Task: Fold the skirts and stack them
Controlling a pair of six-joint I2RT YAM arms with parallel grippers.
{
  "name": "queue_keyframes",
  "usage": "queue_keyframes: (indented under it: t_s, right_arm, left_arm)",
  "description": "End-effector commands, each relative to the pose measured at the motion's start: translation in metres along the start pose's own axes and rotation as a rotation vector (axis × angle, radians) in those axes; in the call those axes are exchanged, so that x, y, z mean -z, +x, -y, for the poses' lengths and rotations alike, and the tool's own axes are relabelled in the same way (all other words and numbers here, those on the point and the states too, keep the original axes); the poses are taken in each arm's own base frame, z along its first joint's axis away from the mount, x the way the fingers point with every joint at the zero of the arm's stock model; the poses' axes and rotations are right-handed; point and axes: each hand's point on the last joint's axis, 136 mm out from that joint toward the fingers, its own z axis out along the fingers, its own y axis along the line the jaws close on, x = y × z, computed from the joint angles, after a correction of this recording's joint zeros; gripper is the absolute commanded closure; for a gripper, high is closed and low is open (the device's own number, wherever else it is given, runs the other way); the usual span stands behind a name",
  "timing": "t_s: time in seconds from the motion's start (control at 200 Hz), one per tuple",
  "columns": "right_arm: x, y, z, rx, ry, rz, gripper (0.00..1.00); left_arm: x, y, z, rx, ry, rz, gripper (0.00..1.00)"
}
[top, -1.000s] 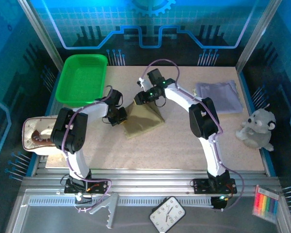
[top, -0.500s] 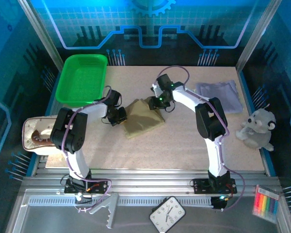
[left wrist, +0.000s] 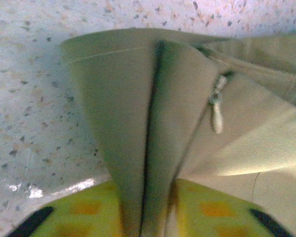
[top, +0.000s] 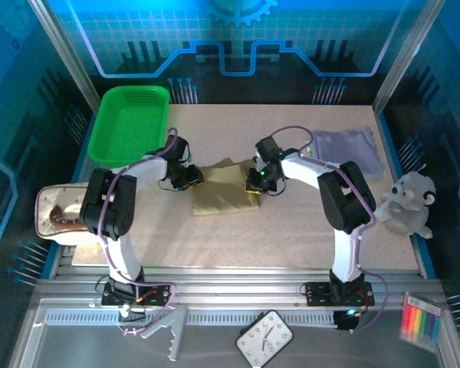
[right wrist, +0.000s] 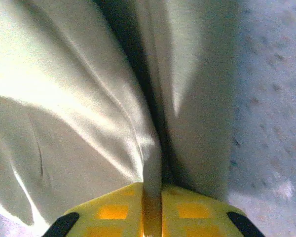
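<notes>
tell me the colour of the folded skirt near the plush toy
Plain lavender-purple. The skirt shows best in the top external view.

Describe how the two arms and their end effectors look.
The left arm and right arm have white links, bulky black joints and a looping purple cable each. Green lights glow beside the right end effector. In the wrist views, both it and the left end effector show yellow fingers with orange squares and black outer corners.
</notes>
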Motion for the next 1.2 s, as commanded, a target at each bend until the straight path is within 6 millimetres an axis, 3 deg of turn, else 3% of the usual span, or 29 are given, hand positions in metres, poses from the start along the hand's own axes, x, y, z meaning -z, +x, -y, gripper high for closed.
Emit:
queue_keyframes:
  t_s: [0.0, 0.095, 0.165, 0.305, 0.39, 0.585, 0.775, 0.88, 0.965, 1.095, 1.195]
  right_arm:
    - [0.035, -0.018, -0.008, -0.051, 0.038, 0.151, 0.75]
    - [0.058, -0.029, -0.014, 0.041, 0.096, 0.221, 0.7]
    - [0.064, -0.033, -0.028, 0.114, 0.085, 0.227, 0.79]
    - [0.045, -0.035, -0.058, 0.17, -0.047, 0.179, 0.99]
    - [0.028, -0.041, -0.072, 0.144, -0.118, 0.151, 1.0]
    - [-0.006, -0.052, -0.084, 0.105, -0.165, 0.108, 1.0]
    - [-0.038, -0.048, -0.054, 0.013, -0.066, 0.077, 1.0]
    - [-0.048, -0.043, -0.031, -0.044, 0.003, 0.073, 0.94]
    - [-0.044, -0.041, -0.031, -0.064, -0.036, 0.072, 0.84]
    - [-0.005, -0.044, -0.035, 0.023, -0.038, 0.162, 0.58]
    - [0.019, -0.042, -0.019, 0.036, -0.001, 0.177, 0.5]
  left_arm:
    - [0.044, -0.012, 0.012, -0.005, 0.01, 0.076, 0.6]
    - [0.067, -0.014, 0.019, 0.094, 0.049, 0.145, 0.57]
    - [0.078, -0.012, 0.036, 0.153, 0.148, 0.179, 0.57]
    - [0.079, -0.011, 0.074, 0.207, 0.311, 0.176, 0.67]
    - [0.07, -0.011, 0.085, 0.226, 0.317, 0.171, 0.73]
    - [0.021, -0.012, 0.06, 0.362, 0.216, 0.132, 0.78]
    - [-0.023, -0.005, 0.019, 0.405, 0.052, 0.099, 0.77]
    - [-0.04, 0.003, 0.006, 0.403, 0.001, 0.06, 0.74]
    - [-0.044, 0.007, 0.005, 0.395, -0.001, 0.039, 0.7]
    - [-0.038, 0.006, 0.008, 0.362, 0.004, 0.05, 0.64]
    - [-0.033, 0.004, 0.013, 0.338, 0.014, 0.04, 0.59]
